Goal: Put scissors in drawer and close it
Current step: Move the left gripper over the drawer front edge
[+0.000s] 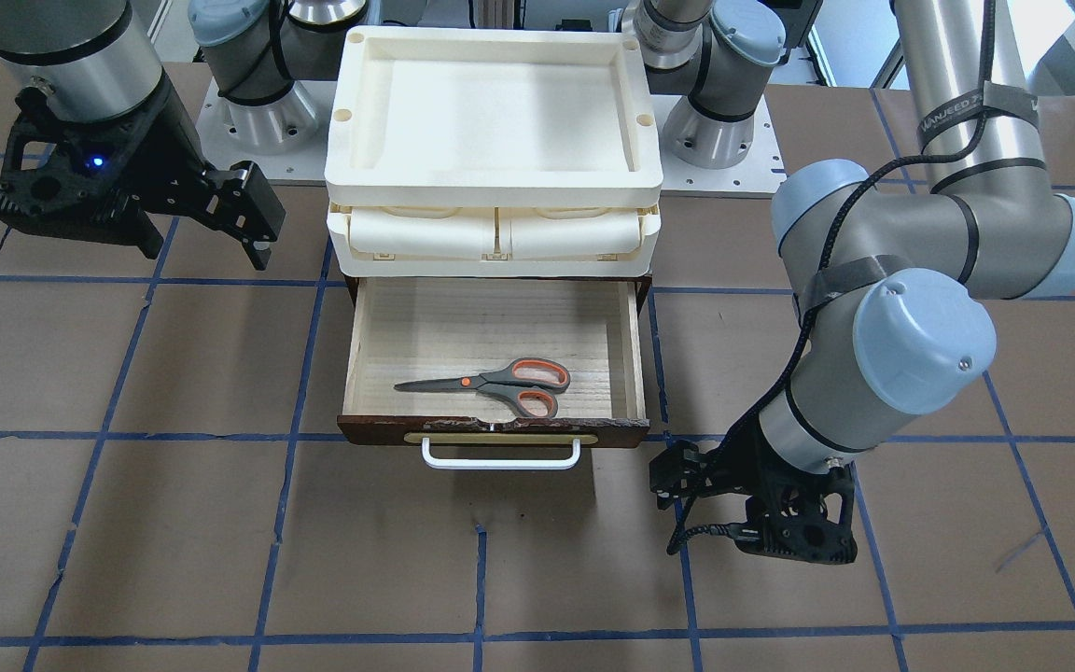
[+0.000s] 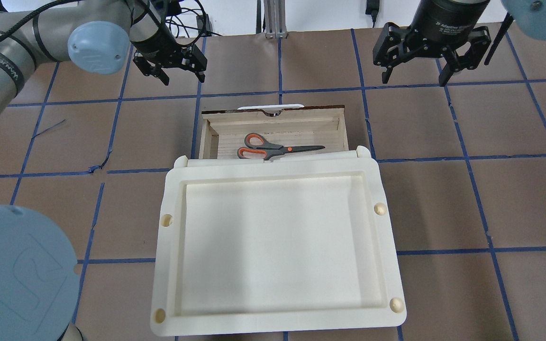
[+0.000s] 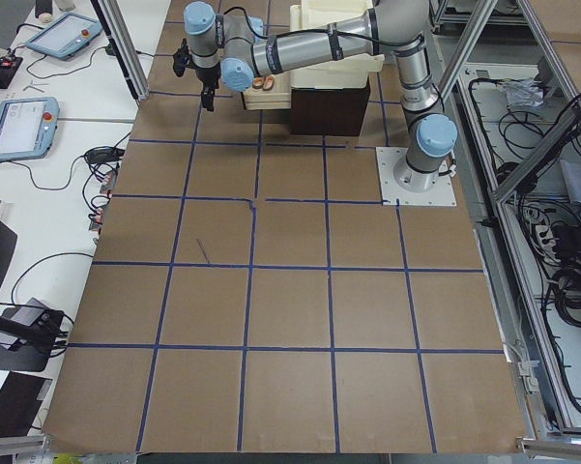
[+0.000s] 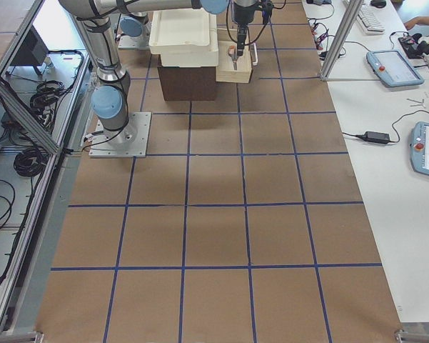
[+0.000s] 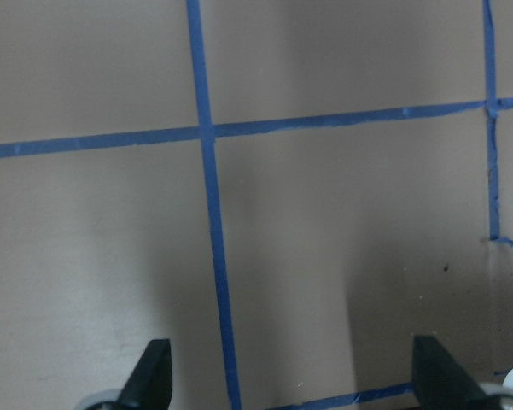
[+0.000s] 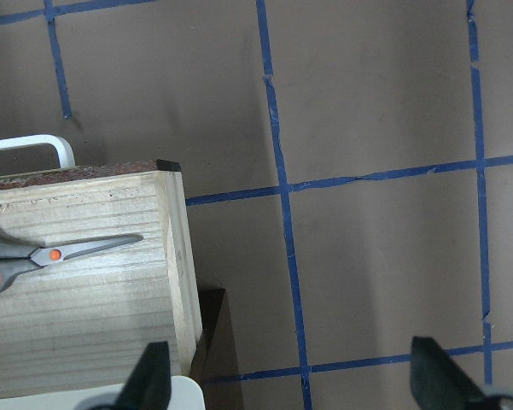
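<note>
A: Where are the scissors (image 1: 491,381)?

B: Lying flat inside the drawer (image 1: 388,431), near its front wall, blades toward the robot's right. Nothing pokes above the rim. The drawer is pulled well out from under the cream tray unit (image 2: 273,170).

A: So 1 step is left, I'd judge: closing it. What are the 2 grippers doing?

B: Both are spread wide with nothing in them. The left gripper (image 2: 183,78) hangs well above the table (image 1: 174,541), just past the drawer's front corner on the operators' side. The right gripper (image 2: 414,78) hovers well apart on the other side, higher up.

A: Then the left one looks better placed to push.

B: Probably. I'd bring it across to the middle of the dark front, by the white handle (image 1: 500,457), and press straight toward the robot's base. A shove at 1 corner could skew the drawer and jam it.

A: Anything else?

B: Keep the fingers out of the handle's loop so they don't snag, and go gently, or the scissors may slide and the tray unit on top could shift.
</note>
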Available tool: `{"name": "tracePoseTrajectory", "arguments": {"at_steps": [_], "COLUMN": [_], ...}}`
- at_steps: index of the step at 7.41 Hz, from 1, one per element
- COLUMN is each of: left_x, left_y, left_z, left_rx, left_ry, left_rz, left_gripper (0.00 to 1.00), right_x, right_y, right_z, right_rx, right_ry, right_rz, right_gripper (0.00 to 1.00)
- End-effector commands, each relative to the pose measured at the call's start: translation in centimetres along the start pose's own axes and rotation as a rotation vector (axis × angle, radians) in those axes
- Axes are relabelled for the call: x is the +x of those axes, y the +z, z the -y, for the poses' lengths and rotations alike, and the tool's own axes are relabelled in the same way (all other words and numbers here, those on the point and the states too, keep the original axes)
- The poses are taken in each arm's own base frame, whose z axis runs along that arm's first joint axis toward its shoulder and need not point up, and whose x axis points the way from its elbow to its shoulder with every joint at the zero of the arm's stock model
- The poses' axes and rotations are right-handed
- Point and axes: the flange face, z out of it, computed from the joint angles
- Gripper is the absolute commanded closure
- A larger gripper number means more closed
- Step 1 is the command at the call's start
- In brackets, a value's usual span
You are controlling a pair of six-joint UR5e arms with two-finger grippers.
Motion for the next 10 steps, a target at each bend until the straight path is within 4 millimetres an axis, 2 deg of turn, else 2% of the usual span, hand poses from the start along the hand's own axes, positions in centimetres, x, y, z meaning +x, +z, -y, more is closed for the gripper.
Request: {"name": "tracePoseTrajectory", "arguments": {"at_steps": [1, 2, 5, 10], "left_x": [4.0, 4.6, 4.3, 4.2], "left_y": [2.7, 3.6, 4.2, 2.4], "left_z": [-1.5, -2.1, -2.9, -4.6], "left_rx": [-0.049, -0.068, -0.097, -0.157], "left_ry": [-0.011, -0.013, -0.003, -0.002], "left_rz": [-0.015, -0.016, -0.001, 0.047], "left_gripper": [0.0, 0.0, 0.0, 0.0], "right_x": [-0.1, -0.1, -0.2, -0.1], "right_y": [0.0, 0.0, -0.1, -0.1], "right_z": [0.0, 0.0, -0.1, -0.1], "right_rx": [0.0, -0.001, 0.002, 0.002], "right_ry": [-0.001, -0.001, -0.005, -0.003], "right_rz": [0.0, 0.0, 0.0, -0.001], "right_gripper": [0.0, 0.0, 0.0, 0.0]}}
